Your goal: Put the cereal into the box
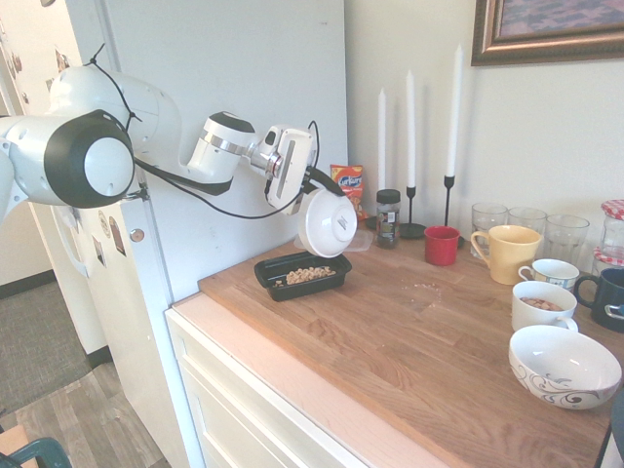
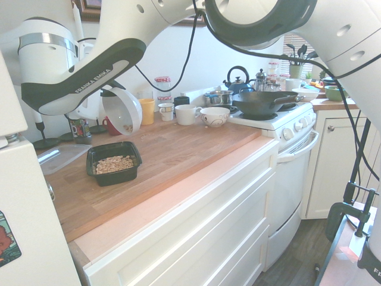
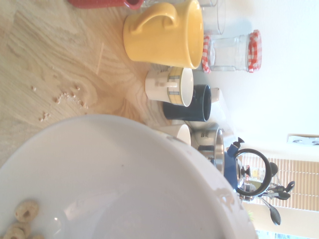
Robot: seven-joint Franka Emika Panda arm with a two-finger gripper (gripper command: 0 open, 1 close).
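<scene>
The hand [image 1: 314,185] grips a white bowl [image 1: 327,222] tipped on edge above the box [image 1: 300,274] — cereal [image 1: 310,275] heaped inside, on the bench [image 1: 409,331].

A shallow black box [image 1: 301,275] with rounded corners and a rim sits flat on the wooden counter near its front edge. Tan ring-shaped cereal [image 1: 309,275] lies heaped inside, covering much of its floor. A few more rings [image 3: 20,219] cling inside a tipped white bowl [image 1: 327,222] hanging at one o'clock above the box.
</scene>
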